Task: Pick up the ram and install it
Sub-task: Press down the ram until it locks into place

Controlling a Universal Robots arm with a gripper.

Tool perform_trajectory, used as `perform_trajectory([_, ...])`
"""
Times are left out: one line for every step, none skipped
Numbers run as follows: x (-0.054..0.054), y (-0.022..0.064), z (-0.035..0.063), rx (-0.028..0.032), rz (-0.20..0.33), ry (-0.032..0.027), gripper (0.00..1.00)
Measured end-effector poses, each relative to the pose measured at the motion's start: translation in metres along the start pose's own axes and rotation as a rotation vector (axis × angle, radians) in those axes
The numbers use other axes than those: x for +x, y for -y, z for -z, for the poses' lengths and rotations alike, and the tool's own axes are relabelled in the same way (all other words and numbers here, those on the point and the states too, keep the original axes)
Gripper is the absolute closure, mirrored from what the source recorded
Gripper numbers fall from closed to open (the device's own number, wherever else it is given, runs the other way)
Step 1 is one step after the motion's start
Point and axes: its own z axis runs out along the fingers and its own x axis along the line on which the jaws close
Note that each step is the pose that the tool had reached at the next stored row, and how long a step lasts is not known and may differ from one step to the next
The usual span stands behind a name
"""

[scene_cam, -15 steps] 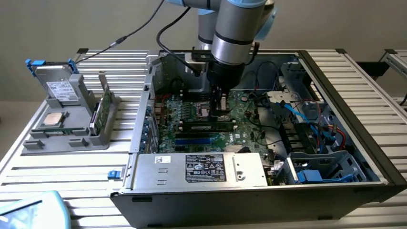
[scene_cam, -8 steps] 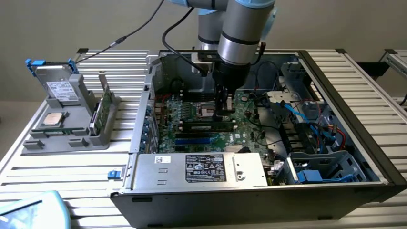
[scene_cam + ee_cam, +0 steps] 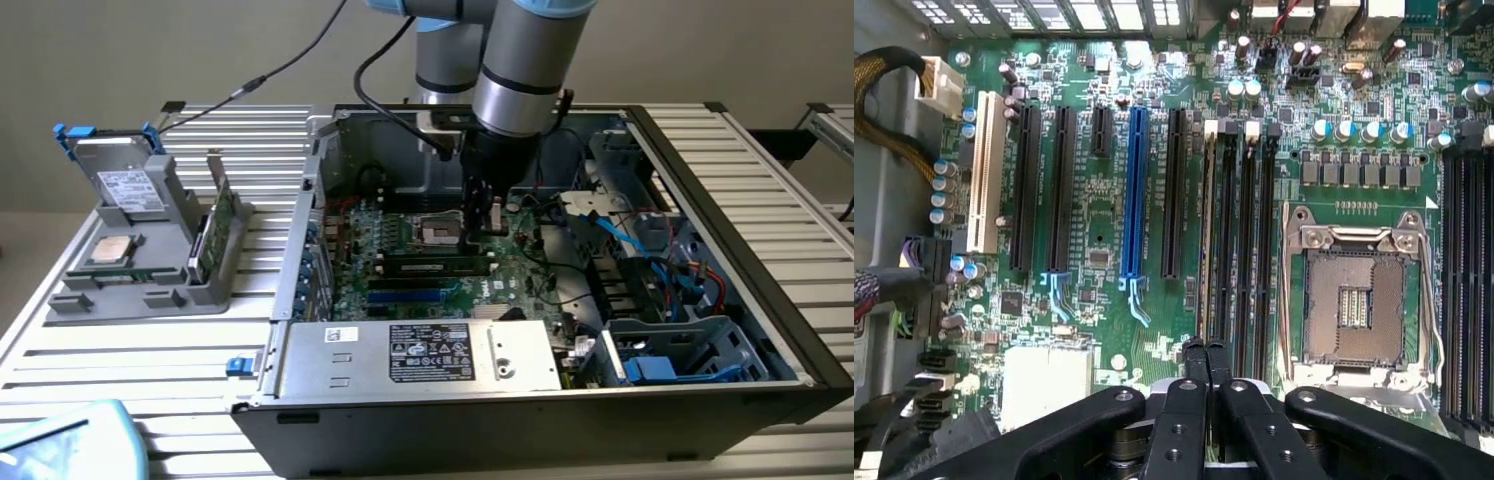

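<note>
The gripper (image 3: pixel 1206 352) is fully closed and holds nothing. Its joined tips sit over one end of the ram (image 3: pixel 1206 235), probably to press it home. In the exterior view, the ram stands edge-up in a memory slot at 6 o'clock from the CPU socket (image 3: pixel 434 232).
</note>
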Motion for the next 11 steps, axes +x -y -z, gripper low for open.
perform_trajectory([0.0000, 0.0000, -0.0004, -0.0001, 0.000, 0.0002, 0.90])
perform_trajectory([0.0000, 0.0001, -0.0008, -0.0001, 0.000, 0.0001, 0.90])
perform_trajectory([0.0000, 0.0001, -0.0012, -0.0001, 0.000, -0.0001, 0.90])
perform_trajectory([0.0000, 0.0002, -0.0017, -0.0001, 0.000, -0.0001, 0.90])
perform_trajectory([-0.0001, 0.0003, -0.0022, -0.0001, 0.000, -0.0001, 0.90])
perform_trajectory([-0.0001, 0.0004, -0.0028, -0.0001, 0.000, 0.0000, 0.90])
perform_trajectory([-0.0002, 0.0005, -0.0034, -0.0001, 0.000, -0.0001, 0.90])
perform_trajectory([-0.0002, 0.0006, -0.0041, -0.0001, 0.000, -0.0001, 0.90])
perform_trajectory([-0.0003, 0.0007, -0.0048, -0.0001, 0.000, -0.0002, 0.90])
perform_trajectory([-0.0003, 0.0008, -0.0055, -0.0001, 0.000, -0.0001, 0.90])
perform_trajectory([-0.0004, 0.0009, -0.0063, -0.0001, 0.000, -0.0001, 0.90])
